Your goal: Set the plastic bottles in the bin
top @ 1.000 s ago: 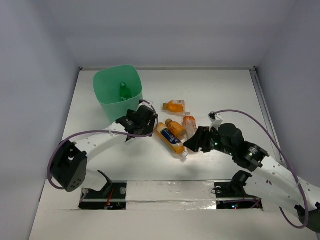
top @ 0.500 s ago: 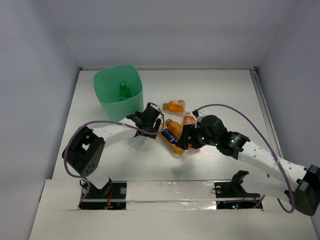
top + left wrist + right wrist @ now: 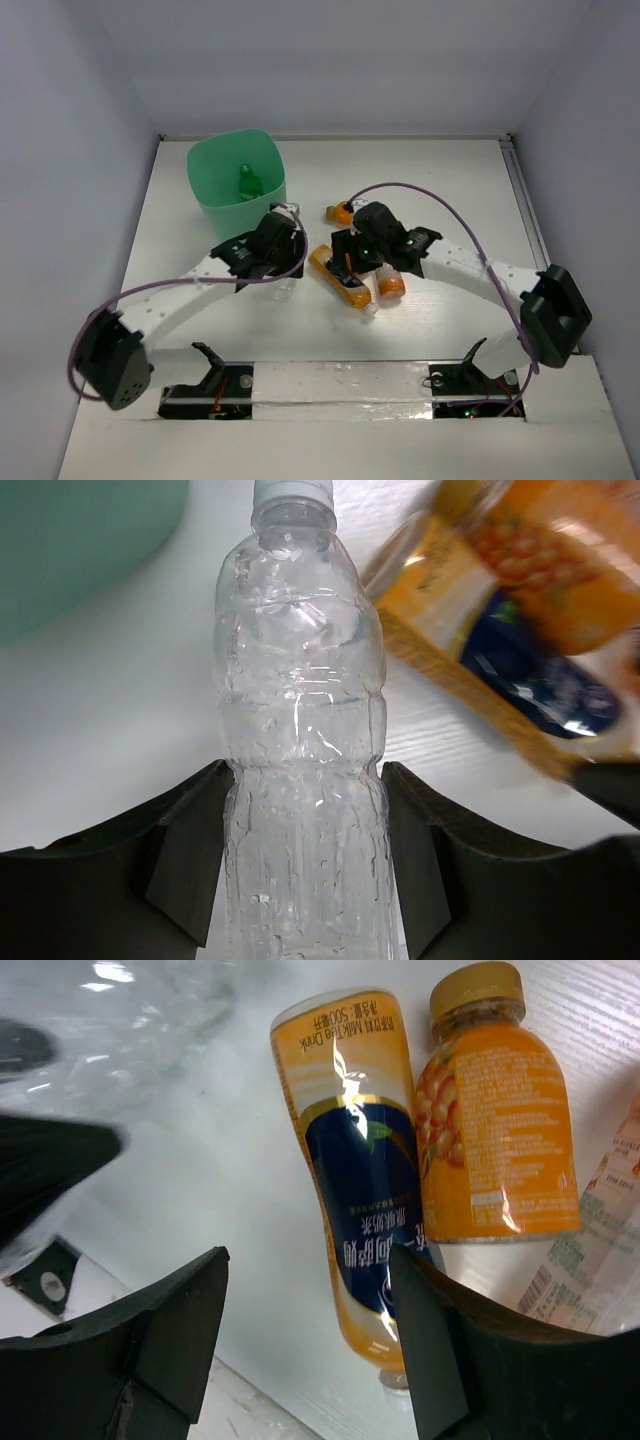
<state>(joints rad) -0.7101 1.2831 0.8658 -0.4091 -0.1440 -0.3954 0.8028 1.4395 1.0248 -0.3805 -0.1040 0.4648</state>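
The left end effector (image 3: 305, 780) is clamped on a clear bottle (image 3: 300, 680), one finger pressed to each side and the white cap pointing ahead of it. The bin (image 3: 70, 540) lies ahead and off to one side, and a green bottle (image 3: 246, 180) sits inside it. The right end effector (image 3: 305, 1280) hangs with its fingers spread wide, gripping nothing. Ahead of it, on the bench (image 3: 230, 1180), lie a yellow-and-blue bottle (image 3: 360, 1190) and an orange bottle (image 3: 495, 1150) — side by side, the first with its end close against one finger.
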